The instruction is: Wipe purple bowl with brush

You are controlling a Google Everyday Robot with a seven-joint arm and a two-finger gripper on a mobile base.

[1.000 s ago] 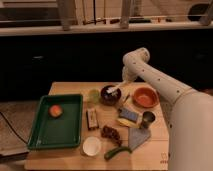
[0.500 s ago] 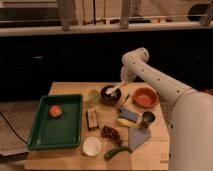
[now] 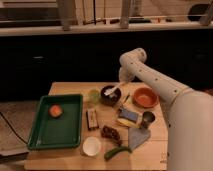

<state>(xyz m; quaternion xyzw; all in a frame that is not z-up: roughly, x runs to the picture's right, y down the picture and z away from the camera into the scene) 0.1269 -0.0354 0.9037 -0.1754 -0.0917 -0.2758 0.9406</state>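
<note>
The robot's white arm reaches from the right side over a light wooden table (image 3: 62, 90), and its gripper (image 3: 121, 83) hangs low at the far right edge of the small round dark purple bowl (image 3: 107, 96), which stands near the middle of the table's far half. The small whitish brush (image 3: 114, 91) lies inside this bowl, with its pale handle pointing up and right toward the gripper. I cannot tell if the gripper is grasping the brush or is only near it. To the right of the purple bowl, close by, stands a round orange bowl (image 3: 145, 97), and to its left a small yellow-green cup (image 3: 94, 95). A deep green rectangular tray (image 3: 75, 125) takes the left part of the table and holds one round orange fruit (image 3: 55, 110). Nearer the front are a dark rectangular block (image 3: 91, 118), a blue-and-yellow sponge (image 3: 128, 116), a small metal cup (image 3: 147, 119), a small white bowl (image 3: 91, 146) and a long green vegetable (image 3: 117, 151).
</note>
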